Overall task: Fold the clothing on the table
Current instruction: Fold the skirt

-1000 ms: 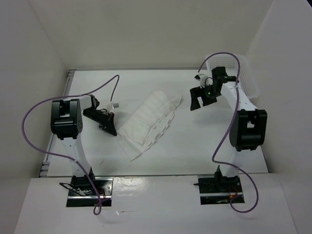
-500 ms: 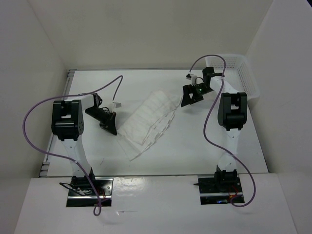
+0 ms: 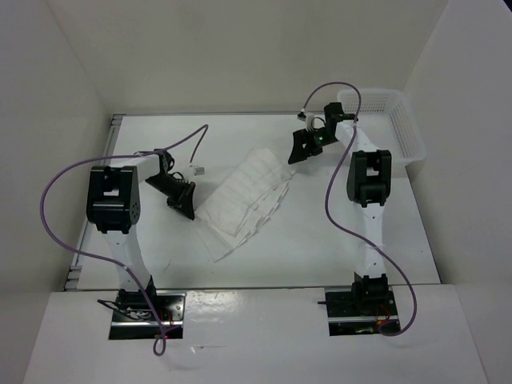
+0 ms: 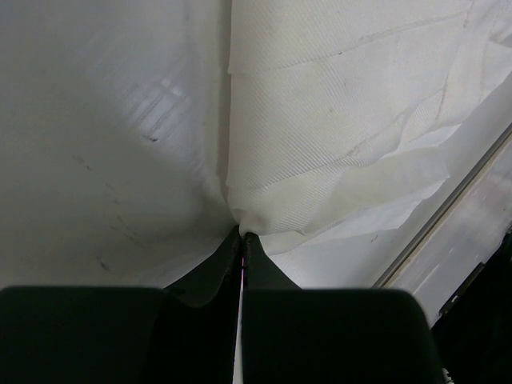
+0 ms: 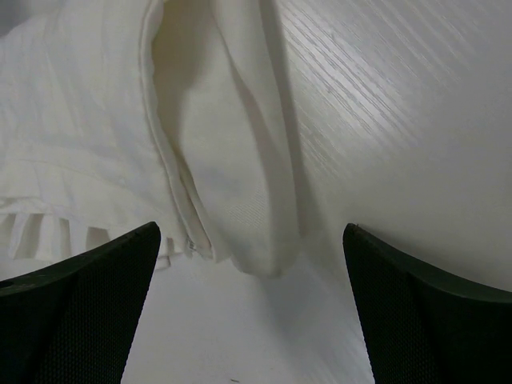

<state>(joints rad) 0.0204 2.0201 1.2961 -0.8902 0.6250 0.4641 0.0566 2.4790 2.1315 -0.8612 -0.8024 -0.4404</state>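
The clothing [image 3: 244,200], a white pleated garment, lies spread on the table [image 3: 336,240] between the two arms. My left gripper [image 3: 188,210] is at its left corner. In the left wrist view its jaws are shut [image 4: 242,236], and the clothing [image 4: 336,120] bunches into their tips. My right gripper [image 3: 298,152] hangs open at the garment's far right corner. In the right wrist view, a folded corner of the clothing [image 5: 240,200] lies between the wide-apart fingers [image 5: 80,304] of that gripper [image 5: 252,232], not touching either one.
A white mesh basket [image 3: 392,120] stands at the back right, against the wall. A metal rail [image 3: 76,268] runs along the table's left edge, and the front edge shows in the left wrist view [image 4: 448,208]. White walls enclose the table.
My right arm has swung left and away from the basket, bringing its open gripper to the garment's far right corner. The left gripper has shifted slightly and stays shut.
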